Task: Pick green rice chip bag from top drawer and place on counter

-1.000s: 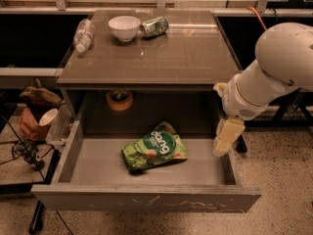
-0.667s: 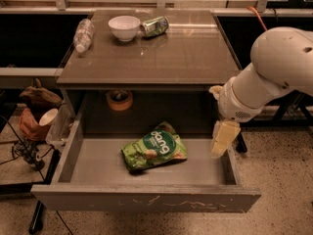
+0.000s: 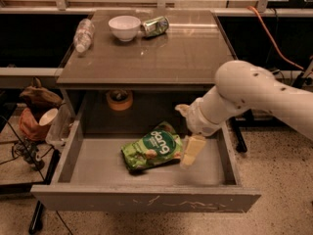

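Observation:
The green rice chip bag (image 3: 152, 148) lies flat in the middle of the open top drawer (image 3: 146, 199), white "dang" lettering up. My gripper (image 3: 190, 153) hangs inside the drawer on the white arm, just right of the bag, one pale finger (image 3: 192, 151) pointing down close to the bag's right edge. The counter (image 3: 166, 58) spreads above and behind the drawer.
On the counter's far side lie a clear plastic bottle (image 3: 84, 33), a white bowl (image 3: 124, 27) and a crushed green can (image 3: 156, 26). An orange tape roll (image 3: 119, 99) sits at the drawer's back. Brown bag and cables clutter the left floor (image 3: 34, 106).
My arm and gripper have moved left, from over the drawer's right wall down into the drawer beside the bag. The bag has not moved.

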Motion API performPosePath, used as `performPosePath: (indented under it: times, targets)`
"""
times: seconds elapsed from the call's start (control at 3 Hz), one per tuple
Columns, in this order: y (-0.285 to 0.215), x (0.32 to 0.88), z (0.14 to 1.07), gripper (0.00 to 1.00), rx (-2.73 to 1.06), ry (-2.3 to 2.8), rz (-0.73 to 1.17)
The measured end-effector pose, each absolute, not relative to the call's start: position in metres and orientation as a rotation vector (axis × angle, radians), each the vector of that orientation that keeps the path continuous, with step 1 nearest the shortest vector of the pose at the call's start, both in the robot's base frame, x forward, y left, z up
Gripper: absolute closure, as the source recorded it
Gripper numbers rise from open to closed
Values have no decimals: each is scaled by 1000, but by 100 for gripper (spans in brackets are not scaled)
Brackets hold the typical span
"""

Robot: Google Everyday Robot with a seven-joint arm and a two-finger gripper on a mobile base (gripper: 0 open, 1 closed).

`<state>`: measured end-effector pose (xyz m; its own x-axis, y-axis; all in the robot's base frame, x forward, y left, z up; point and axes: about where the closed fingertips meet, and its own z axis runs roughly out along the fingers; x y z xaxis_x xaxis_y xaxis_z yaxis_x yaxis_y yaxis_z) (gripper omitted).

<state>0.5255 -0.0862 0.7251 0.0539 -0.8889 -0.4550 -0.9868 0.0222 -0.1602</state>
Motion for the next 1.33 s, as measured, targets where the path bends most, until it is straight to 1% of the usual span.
performPosePath:
  times: [0.33,1.0,1.33]
  targets:
    - [-60,535,695,0,-1937,1800,387]
    - [-6,553,644,0,-1996,1649,494]
    - [14,555,633,19,-2050,1587,508]
